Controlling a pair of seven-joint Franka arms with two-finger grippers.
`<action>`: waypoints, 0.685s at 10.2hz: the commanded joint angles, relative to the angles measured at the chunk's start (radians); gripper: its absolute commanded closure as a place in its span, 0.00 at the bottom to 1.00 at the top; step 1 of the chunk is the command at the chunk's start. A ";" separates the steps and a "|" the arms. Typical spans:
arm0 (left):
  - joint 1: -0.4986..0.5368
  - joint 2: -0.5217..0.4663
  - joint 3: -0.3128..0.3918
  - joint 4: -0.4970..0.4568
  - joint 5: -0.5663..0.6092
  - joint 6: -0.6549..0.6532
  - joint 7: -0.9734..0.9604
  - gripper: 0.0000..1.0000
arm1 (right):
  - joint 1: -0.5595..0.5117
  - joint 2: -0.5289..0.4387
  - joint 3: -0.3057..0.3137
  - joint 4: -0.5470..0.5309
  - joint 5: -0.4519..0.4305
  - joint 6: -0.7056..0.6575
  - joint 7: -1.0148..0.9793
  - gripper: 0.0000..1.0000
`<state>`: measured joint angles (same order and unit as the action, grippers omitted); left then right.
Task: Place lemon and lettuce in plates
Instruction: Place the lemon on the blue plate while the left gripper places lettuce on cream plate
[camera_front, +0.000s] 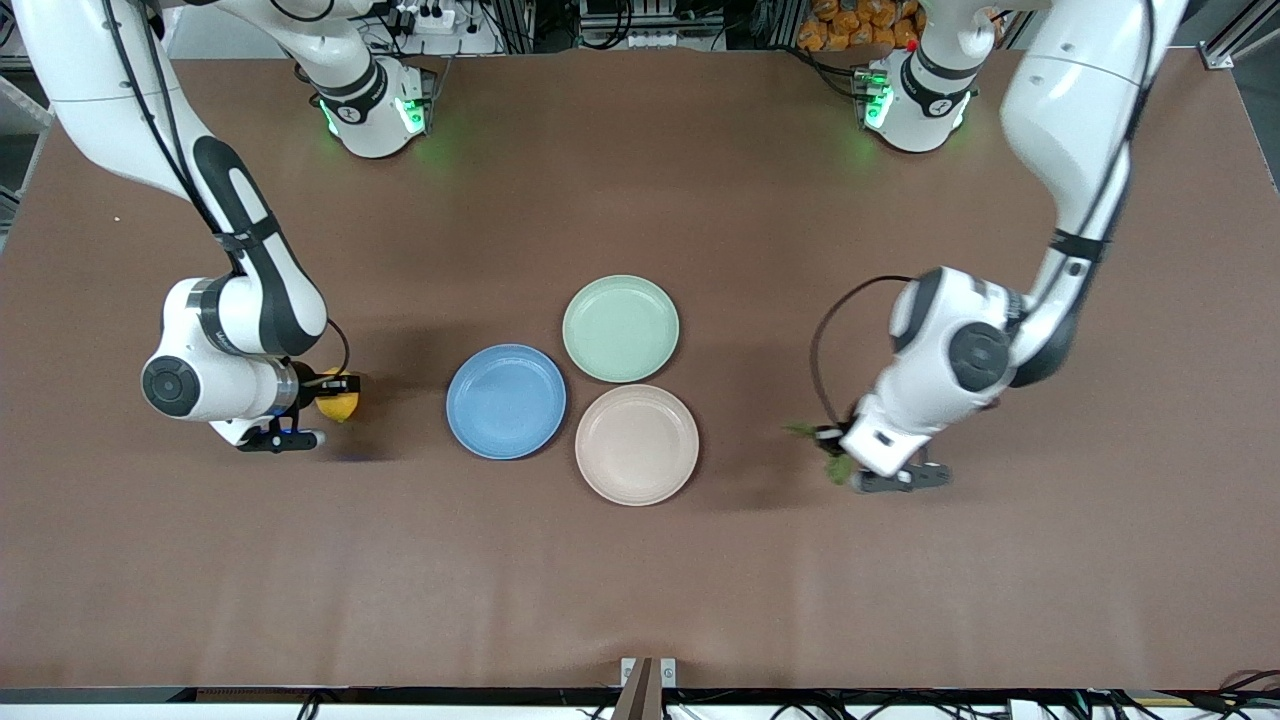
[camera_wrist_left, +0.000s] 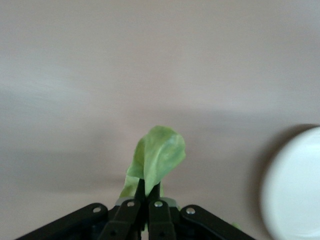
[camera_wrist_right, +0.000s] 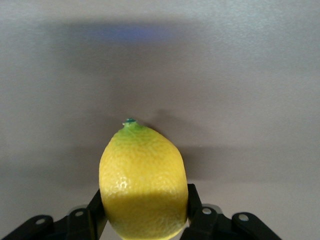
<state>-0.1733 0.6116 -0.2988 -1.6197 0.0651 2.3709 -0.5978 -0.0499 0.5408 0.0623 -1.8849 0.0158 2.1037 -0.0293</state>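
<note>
My right gripper (camera_front: 325, 397) is shut on the yellow lemon (camera_front: 337, 396), held just over the table toward the right arm's end; in the right wrist view the lemon (camera_wrist_right: 143, 182) fills the space between the fingers (camera_wrist_right: 194, 200). My left gripper (camera_front: 832, 452) is shut on the green lettuce leaf (camera_front: 836, 467), held over the table toward the left arm's end; the leaf (camera_wrist_left: 157, 157) sticks up from the pinched fingertips (camera_wrist_left: 141, 190). The blue plate (camera_front: 506, 401) and the beige plate (camera_front: 637, 444) lie side by side at the table's middle, both empty. The beige plate's edge (camera_wrist_left: 295, 190) shows in the left wrist view.
A pale green plate (camera_front: 620, 328) lies empty, close to the other two plates, farther from the front camera. Brown table surface (camera_front: 640, 580) spreads around the plates.
</note>
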 joint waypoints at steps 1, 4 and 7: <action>-0.112 0.065 0.007 0.113 0.008 0.011 -0.182 1.00 | 0.057 -0.013 0.008 0.128 0.004 -0.161 0.058 0.97; -0.219 0.170 0.012 0.158 0.007 0.285 -0.316 1.00 | 0.211 0.007 0.010 0.234 0.054 -0.175 0.325 1.00; -0.274 0.250 0.039 0.169 0.015 0.416 -0.361 0.63 | 0.307 0.059 0.010 0.268 0.205 -0.121 0.408 1.00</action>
<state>-0.4217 0.8283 -0.2877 -1.4938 0.0651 2.7689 -0.9275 0.2273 0.5506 0.0785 -1.6603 0.1737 1.9624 0.3275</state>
